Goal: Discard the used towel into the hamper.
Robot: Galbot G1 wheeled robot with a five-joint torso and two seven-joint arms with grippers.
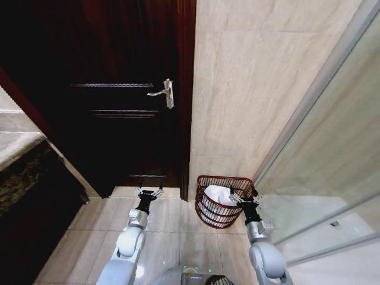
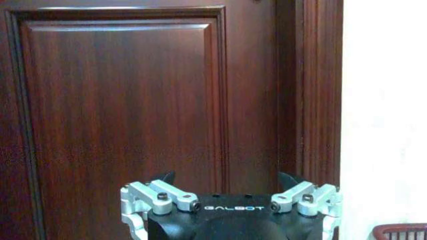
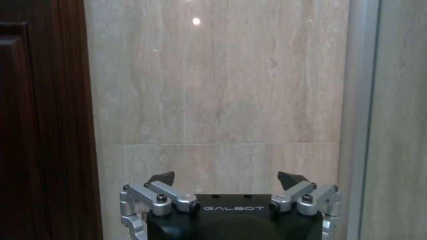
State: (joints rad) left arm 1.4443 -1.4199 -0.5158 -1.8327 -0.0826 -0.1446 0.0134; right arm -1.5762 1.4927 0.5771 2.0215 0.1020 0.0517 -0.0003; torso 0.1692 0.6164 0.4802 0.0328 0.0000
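Note:
The hamper (image 1: 215,217), a dark reddish wire basket, stands on the floor against the tiled wall, right of the door. The white towel (image 1: 216,194) lies bunched inside it. My right gripper (image 1: 244,196) hovers open at the hamper's right rim, holding nothing; the right wrist view has its fingers (image 3: 227,178) spread, facing the tile wall. Left of the hamper, my left gripper (image 1: 148,193) hangs open and empty above the floor. In the left wrist view it (image 2: 227,178) faces the door, with a bit of the hamper's rim (image 2: 400,229) at the corner.
A dark wooden door (image 1: 119,119) with a metal handle (image 1: 165,92) stands ahead. A stone counter (image 1: 18,145) over a dark cabinet is at my left. A glass shower partition (image 1: 323,178) runs along the right. Tiled floor (image 1: 172,228) lies between my arms.

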